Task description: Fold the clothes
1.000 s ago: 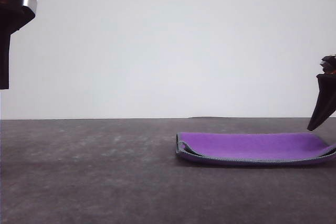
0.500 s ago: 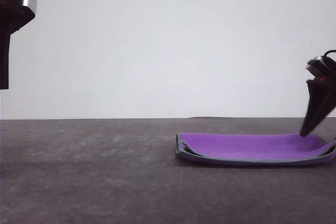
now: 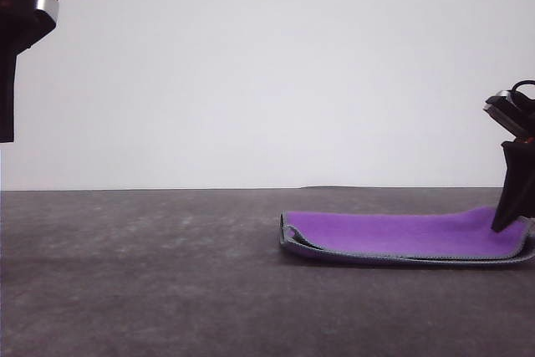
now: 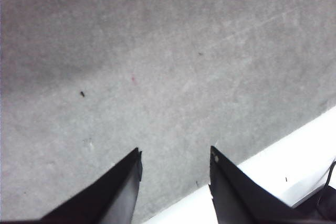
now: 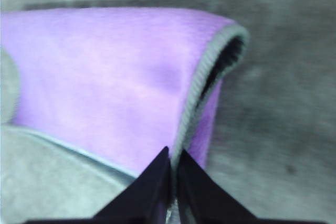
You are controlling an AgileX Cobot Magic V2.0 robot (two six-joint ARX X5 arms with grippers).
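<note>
Since right gripper (image 5: 171, 174) is pinched on cloth (image 3: 401, 234) edge, lower right, it's soft, limp; left gripper (image 4: 175, 157) spread, empty.

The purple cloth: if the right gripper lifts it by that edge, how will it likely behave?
The cloth lies folded over with a soft rounded bend, so it is probably floppy and would drape. It looks thin, so likely light. The right gripper seems shut on one stitched edge; the lower layer may well stay behind or peel open.
</note>
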